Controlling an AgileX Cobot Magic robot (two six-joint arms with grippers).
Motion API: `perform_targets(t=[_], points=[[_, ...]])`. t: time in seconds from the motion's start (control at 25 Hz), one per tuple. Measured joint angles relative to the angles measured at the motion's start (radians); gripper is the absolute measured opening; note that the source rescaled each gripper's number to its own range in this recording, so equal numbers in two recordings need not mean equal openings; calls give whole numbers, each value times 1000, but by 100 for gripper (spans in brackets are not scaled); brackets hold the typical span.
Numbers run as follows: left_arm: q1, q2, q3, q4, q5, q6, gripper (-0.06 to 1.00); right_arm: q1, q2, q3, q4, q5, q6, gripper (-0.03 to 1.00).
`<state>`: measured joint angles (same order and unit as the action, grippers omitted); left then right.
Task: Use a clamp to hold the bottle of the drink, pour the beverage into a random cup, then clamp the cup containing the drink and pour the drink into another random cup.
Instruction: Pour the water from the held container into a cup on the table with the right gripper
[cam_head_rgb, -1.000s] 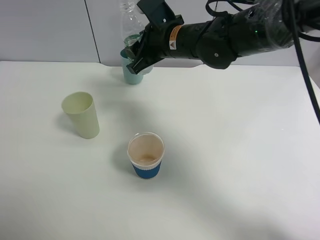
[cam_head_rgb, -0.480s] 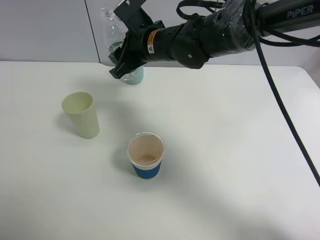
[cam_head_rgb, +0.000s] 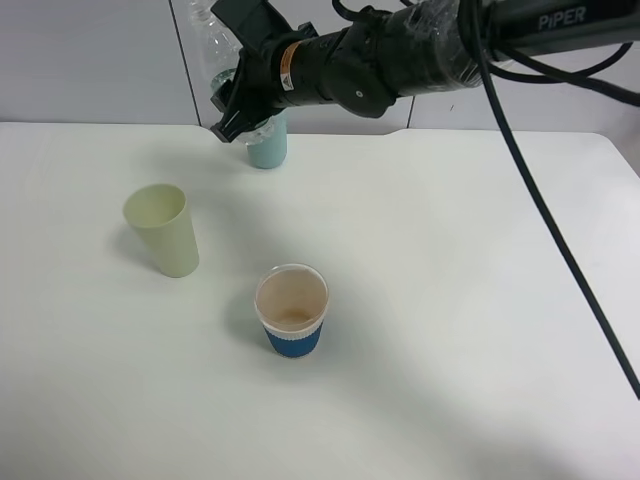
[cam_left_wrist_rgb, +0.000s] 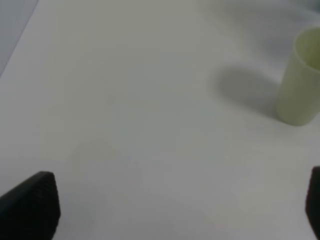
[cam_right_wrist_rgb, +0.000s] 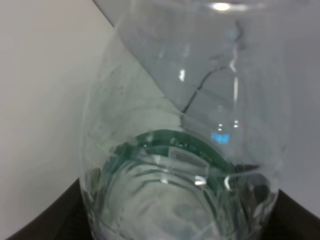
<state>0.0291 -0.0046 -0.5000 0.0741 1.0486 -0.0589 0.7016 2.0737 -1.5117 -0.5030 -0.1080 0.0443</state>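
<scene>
Progress: grab done, nothing poured. Right gripper (cam_head_rgb: 236, 92) pinches bottle (cam_head_rgb: 218, 55), aloft by teal tumbler (cam_head_rgb: 267, 147) at table (cam_head_rgb: 480, 300) rear. Left gripper (cam_left_wrist_rgb: 172, 205) spread, empty. Pale green cup (cam_head_rgb: 165, 230) and paper cup (cam_head_rgb: 292, 310) look dry; both pours left.

White matte table (cam_head_rgb: 450, 350) fills most of the view. Pale grey wall panels (cam_head_rgb: 90, 60) behind it, split by a dark vertical seam (cam_head_rgb: 183, 60). Even, diffuse overhead light, soft shadows.
</scene>
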Motion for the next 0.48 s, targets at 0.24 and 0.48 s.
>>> perform_targets(t=[0.24,0.48], points=[[0,0,0,0,0,0,100,0,23,-38,-36,31,4,0],[0,0,0,0,0,0,100,4,31,-46,-113,30,-19,0]])
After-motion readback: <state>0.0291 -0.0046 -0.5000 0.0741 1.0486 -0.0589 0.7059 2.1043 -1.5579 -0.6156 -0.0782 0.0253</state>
